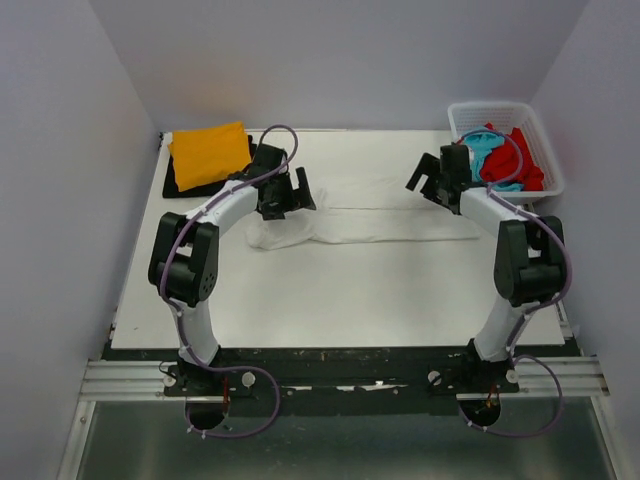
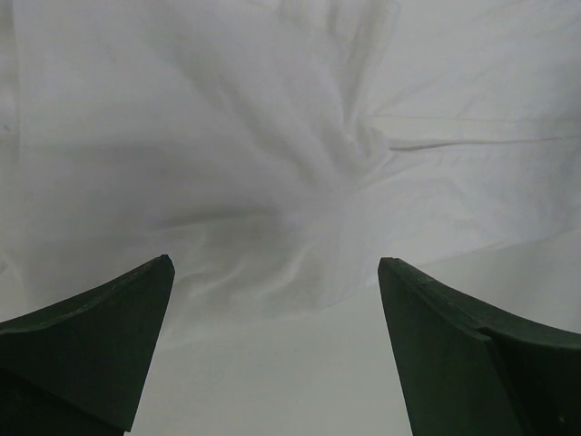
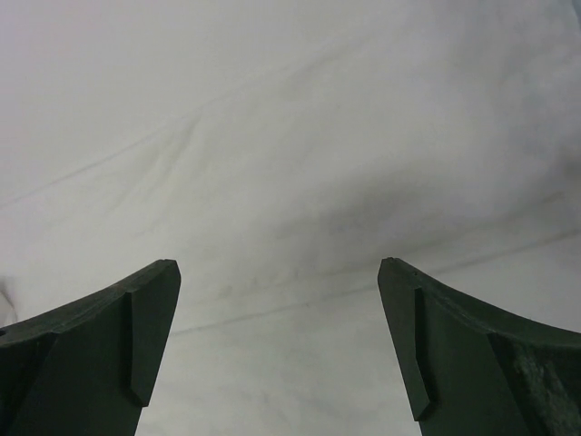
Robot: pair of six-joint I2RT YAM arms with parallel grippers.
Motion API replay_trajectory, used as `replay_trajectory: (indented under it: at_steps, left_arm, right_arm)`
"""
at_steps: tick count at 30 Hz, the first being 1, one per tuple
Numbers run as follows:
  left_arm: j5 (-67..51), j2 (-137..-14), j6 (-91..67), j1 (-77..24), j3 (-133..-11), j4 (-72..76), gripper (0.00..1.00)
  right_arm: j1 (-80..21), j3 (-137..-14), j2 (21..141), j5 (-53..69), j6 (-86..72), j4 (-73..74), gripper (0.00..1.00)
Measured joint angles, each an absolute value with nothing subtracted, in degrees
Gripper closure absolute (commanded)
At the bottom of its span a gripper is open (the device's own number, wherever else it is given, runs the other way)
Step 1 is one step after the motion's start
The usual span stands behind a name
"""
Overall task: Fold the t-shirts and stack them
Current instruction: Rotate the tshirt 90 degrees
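Observation:
The white t-shirt point(image 1: 370, 215) lies across the middle of the table, folded into a long band. My left gripper point(image 1: 297, 190) hangs open over its left end, where the left wrist view shows rumpled white cloth point(image 2: 272, 163) ahead of empty, wide-apart fingers point(image 2: 100, 336). Over the shirt's right end my right gripper point(image 1: 425, 178) is open too; smooth white cloth point(image 3: 290, 182) fills the right wrist view, with nothing between the fingers point(image 3: 454, 336). A folded orange t-shirt point(image 1: 210, 152) rests on a black one point(image 1: 178, 185) at the back left. Red point(image 1: 522, 160) and turquoise point(image 1: 482, 148) shirts sit in the basket.
A white lattice basket point(image 1: 480, 112) stands at the back right corner. White walls close in the table at the back and both sides. The arm bases are bolted to a rail point(image 1: 340, 375) along the near edge.

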State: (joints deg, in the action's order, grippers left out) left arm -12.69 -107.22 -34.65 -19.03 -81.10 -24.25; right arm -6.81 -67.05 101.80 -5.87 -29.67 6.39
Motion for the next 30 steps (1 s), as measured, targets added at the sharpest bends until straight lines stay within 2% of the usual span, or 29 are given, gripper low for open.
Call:
replay_trajectory:
  at_steps: [8, 14, 24, 30]
  left_arm:
    - [-14.22, -109.67, -36.91, -16.69, -74.48, -23.29, 0.01]
    - [-14.22, -110.52, -37.58, -15.77, -76.38, -25.28, 0.01]
    - [-15.44, -119.2, -40.14, -15.68, -89.49, -30.35, 0.01]
    - [-14.0, -120.29, -40.36, -15.42, -91.94, -33.54, 0.01]
  right_arm:
    - [-6.81, -81.45, 117.14, -2.31, -28.53, 5.19, 0.0]
    - [-6.85, -81.08, 119.11, -0.67, -29.58, 5.34, 0.0]
    - [-10.85, -47.97, 92.95, -0.89, -38.89, 3.31, 0.0]
    - [-25.36, -33.36, 76.34, 0.3, -45.63, 6.59, 0.0]
